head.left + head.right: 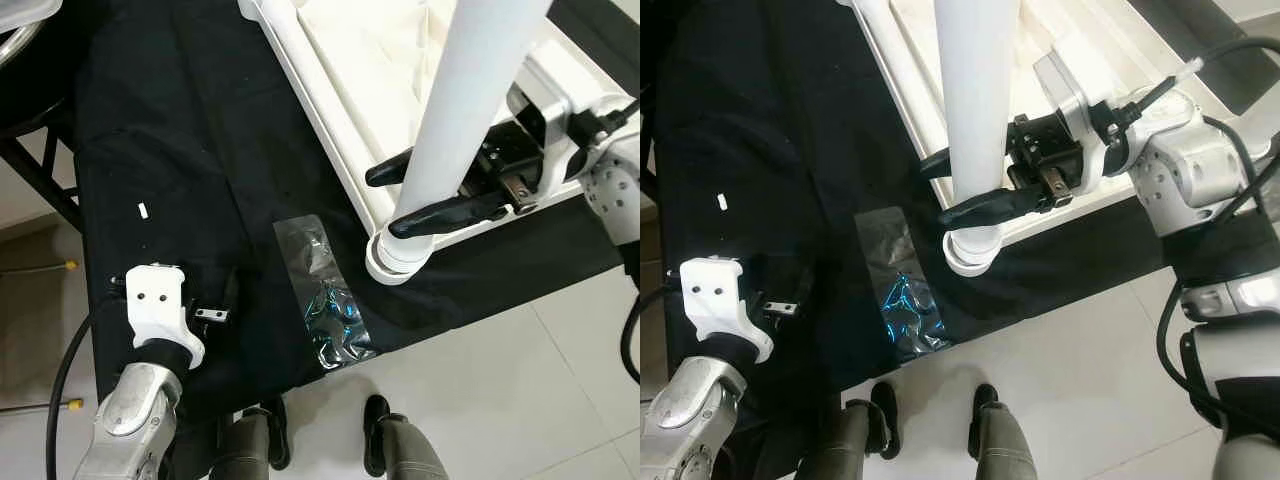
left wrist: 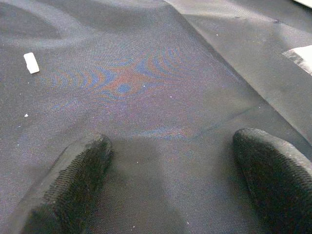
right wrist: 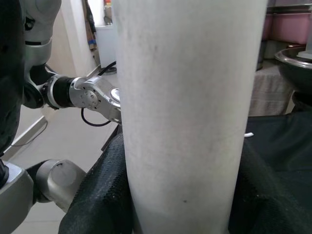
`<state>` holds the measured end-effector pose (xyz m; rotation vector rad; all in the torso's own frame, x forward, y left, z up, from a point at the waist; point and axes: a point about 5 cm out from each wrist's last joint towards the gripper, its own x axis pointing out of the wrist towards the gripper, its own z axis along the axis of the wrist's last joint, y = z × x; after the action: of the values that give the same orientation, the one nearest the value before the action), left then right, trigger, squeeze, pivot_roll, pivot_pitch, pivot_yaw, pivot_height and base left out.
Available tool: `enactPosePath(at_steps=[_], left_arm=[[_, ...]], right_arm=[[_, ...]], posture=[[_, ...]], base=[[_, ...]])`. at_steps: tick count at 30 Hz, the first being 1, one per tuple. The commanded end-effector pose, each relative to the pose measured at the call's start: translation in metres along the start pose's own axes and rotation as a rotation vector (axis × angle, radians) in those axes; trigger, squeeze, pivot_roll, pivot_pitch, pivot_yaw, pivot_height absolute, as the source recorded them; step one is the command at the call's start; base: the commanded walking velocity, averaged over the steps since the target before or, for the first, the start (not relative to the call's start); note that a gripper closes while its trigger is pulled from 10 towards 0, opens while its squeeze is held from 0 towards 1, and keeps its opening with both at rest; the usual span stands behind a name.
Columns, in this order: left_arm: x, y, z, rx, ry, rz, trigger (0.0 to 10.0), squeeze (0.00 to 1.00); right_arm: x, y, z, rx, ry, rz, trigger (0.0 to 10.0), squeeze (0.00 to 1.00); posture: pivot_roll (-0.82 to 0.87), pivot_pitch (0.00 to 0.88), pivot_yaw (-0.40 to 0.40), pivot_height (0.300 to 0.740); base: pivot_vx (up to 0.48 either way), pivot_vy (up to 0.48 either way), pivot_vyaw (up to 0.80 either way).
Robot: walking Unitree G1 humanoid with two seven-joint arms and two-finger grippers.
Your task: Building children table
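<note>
Gripping the white leg (image 1: 470, 110) low on its shaft, the right tool (image 1: 450, 195) is clamped from the right, the leg's long axis rising from the tabletop's (image 1: 340, 100) near corner, where its foot sits, toward the camera. The left tool (image 2: 170, 180) rests with fingers apart on the black counter (image 1: 170, 130), well to the left, so the right arm, reaching in across the tabletop with its wrist level, looks the one to turn or seat the leg.

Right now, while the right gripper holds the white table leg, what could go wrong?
The right gripper clamps the round white table leg low, so the tall leg might tilt or slip. Its base sits at the white tabletop's corner near the black cloth's edge. The clear plastic bag could slide off.
</note>
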<state>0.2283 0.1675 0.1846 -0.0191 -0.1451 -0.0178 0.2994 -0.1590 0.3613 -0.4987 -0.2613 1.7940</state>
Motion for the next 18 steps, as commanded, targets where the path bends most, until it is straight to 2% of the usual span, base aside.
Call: enactPosePath(at_steps=[1, 18], left_arm=[[-0.005, 0.007, -0.015, -0.001, 0.086, 0.032, 10.0, 0.00], [-0.006, 0.004, -0.015, -0.005, 0.089, 0.031, 10.0, 0.00]], right_arm=[[0.004, 0.000, -0.007, 0.014, 0.024, 0.022, 10.0, 0.00], [0.016, 0.002, -0.010, 0.027, -0.016, 0.071, 10.0, 0.00]], posture=[[0.12, 0.463, 0.050, 0.740], [0.12, 0.462, 0.044, 0.740]], base=[[0.000, 0.000, 0.00], [0.000, 0.000, 0.00]])
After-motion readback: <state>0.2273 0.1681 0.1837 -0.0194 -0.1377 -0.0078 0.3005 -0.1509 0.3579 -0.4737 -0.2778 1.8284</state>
